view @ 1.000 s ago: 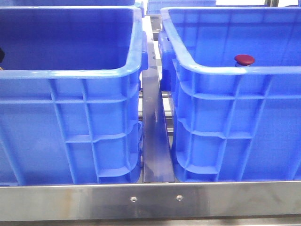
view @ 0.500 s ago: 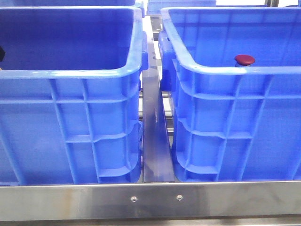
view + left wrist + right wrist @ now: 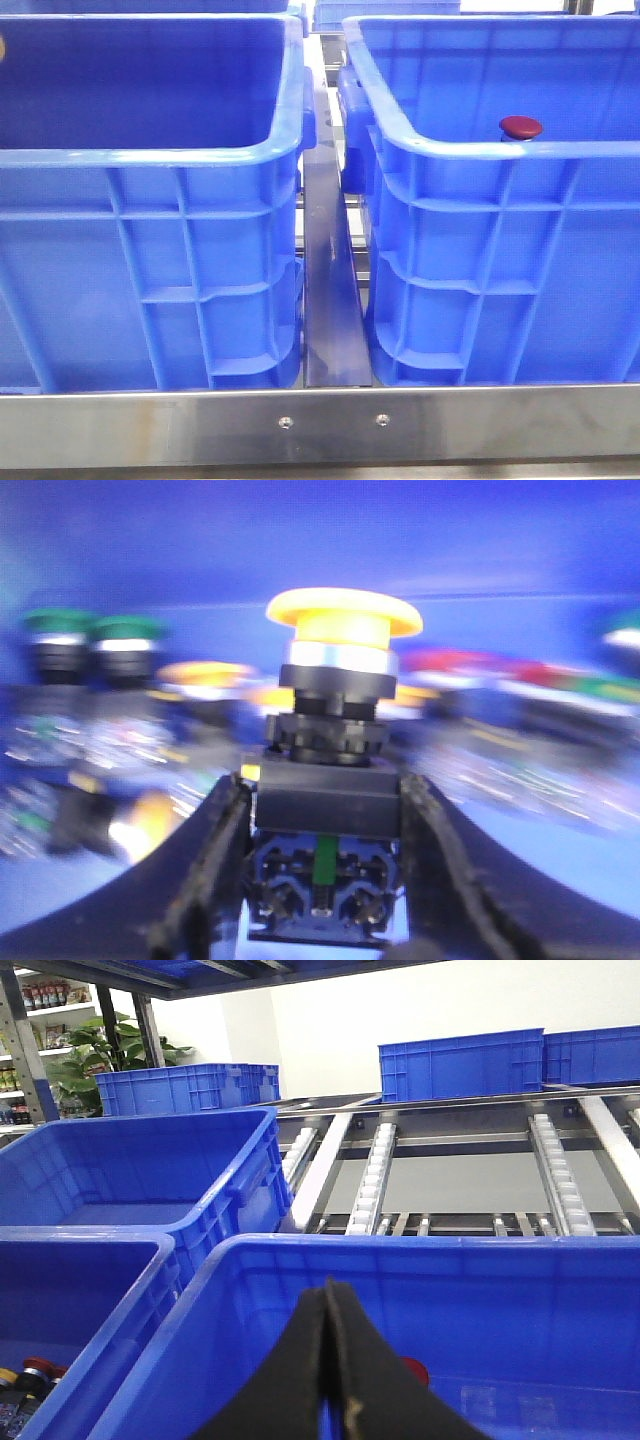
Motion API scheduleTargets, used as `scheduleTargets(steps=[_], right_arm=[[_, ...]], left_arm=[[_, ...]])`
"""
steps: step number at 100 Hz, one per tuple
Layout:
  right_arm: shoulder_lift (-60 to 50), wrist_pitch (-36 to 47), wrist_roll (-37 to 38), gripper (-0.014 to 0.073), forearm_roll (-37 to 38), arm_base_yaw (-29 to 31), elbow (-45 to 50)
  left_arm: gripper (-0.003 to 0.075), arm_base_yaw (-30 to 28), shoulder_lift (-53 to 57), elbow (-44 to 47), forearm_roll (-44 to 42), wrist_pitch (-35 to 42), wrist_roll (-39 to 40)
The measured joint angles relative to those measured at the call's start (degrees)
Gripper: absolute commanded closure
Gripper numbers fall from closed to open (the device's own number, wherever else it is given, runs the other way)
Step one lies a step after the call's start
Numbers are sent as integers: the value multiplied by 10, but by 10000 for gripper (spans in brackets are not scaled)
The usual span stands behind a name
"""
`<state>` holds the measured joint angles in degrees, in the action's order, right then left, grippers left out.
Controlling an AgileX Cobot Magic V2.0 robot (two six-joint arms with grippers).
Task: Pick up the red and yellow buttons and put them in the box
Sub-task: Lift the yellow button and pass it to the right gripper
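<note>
1. Only the left wrist view shows the left gripper (image 3: 322, 860) clamped around the yellow button (image 3: 343, 616), above blurred buttons.
2. The glossy red button (image 3: 520, 126) sits in the right crate (image 3: 500, 250).
3. The right gripper (image 3: 333, 1360) is pressed together, empty.

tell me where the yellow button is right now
In the left wrist view, the yellow button stands upright, its black body clamped between the left end effector fingers, with a blurred heap of other buttons behind it inside a blue crate.
</note>
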<state>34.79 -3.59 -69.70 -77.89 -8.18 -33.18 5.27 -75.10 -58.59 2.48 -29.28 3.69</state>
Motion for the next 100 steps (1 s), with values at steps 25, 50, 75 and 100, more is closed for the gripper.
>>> scheduleTargets(steps=[25,50,75,100], right_arm=[[0,-1,0,661,0,0,0],[0,-15,0,661,0,0,0],[0,-57,0,480,0,0,0],[0,-108,0,100,-6,0,0]], left_arm=[[711,97,157,78,4,-12,0],[711,223,265,100,5,-16,0],[711,290,287,103,5,-18,0],[711,296,287,103,5,-18,0]])
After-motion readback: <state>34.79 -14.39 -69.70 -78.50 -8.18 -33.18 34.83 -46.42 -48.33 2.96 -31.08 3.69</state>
